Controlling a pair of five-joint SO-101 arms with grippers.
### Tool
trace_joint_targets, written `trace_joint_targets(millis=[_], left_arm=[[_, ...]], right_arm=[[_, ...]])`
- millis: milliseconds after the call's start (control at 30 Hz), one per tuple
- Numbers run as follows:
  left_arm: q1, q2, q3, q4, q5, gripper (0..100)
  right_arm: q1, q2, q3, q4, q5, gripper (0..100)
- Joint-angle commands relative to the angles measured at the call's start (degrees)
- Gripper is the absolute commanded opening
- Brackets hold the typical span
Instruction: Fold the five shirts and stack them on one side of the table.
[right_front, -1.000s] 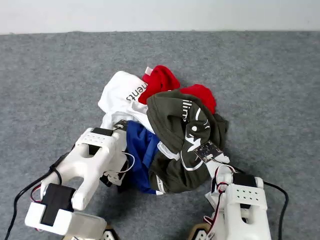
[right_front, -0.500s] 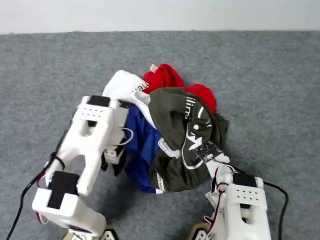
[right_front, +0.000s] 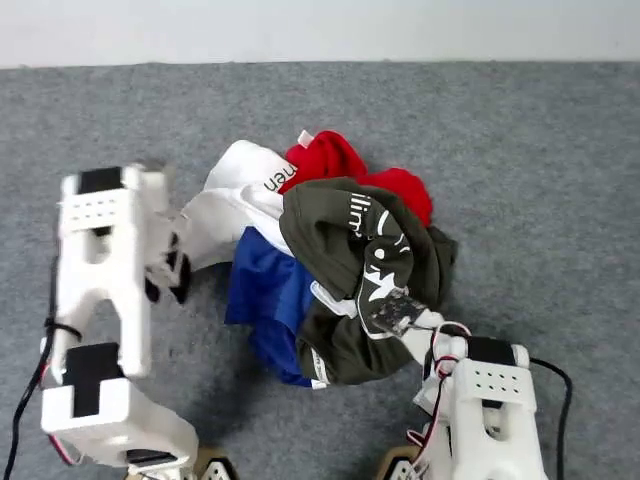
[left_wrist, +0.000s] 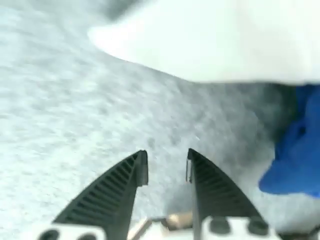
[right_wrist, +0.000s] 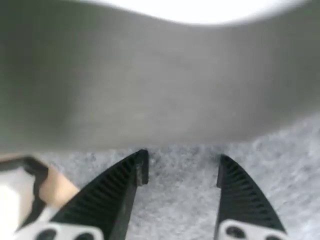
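The shirts lie in one crumpled pile mid-table: a white shirt (right_front: 238, 200) at the left, a red shirt (right_front: 330, 158) at the back, a dark green shirt (right_front: 350, 245) on top and a blue shirt (right_front: 265, 295) underneath at the front. My left gripper (right_front: 167, 278) hangs over bare carpet just left of the white shirt's edge. It is open with nothing between its fingers (left_wrist: 131, 175); the white shirt (left_wrist: 225, 40) and blue shirt (left_wrist: 295, 155) lie ahead of it. My right gripper (right_wrist: 181, 172) is open low over the carpet, at the green shirt (right_wrist: 150, 95).
A grey carpet (right_front: 540, 180) covers the whole table, with wide bare stretches left and right of the pile. A pale wall (right_front: 320, 30) runs along the far edge. Both arm bases stand at the near edge.
My left arm has swung left, away from the blue shirt to the white shirt's left edge. The white and blue shirts spread leftward. The green shirt shifted slightly.
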Motion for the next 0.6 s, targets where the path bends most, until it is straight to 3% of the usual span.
trace_joint_targets(millis=[0,233,567], left_arm=[[-4.2,-1.1,-7.8,1.4,-0.7,13],[-8.1,-1.1,-23.0,1.4,-0.6,13],[-5.1,-4.7,-26.3,1.4,-0.4,14]], right_arm=[[0.2,0.7,0.2,5.3,3.1,22.5],[0.3,0.7,-2.9,5.7,3.3,22.5],[0.9,0.7,-20.3,6.6,3.2,22.5]])
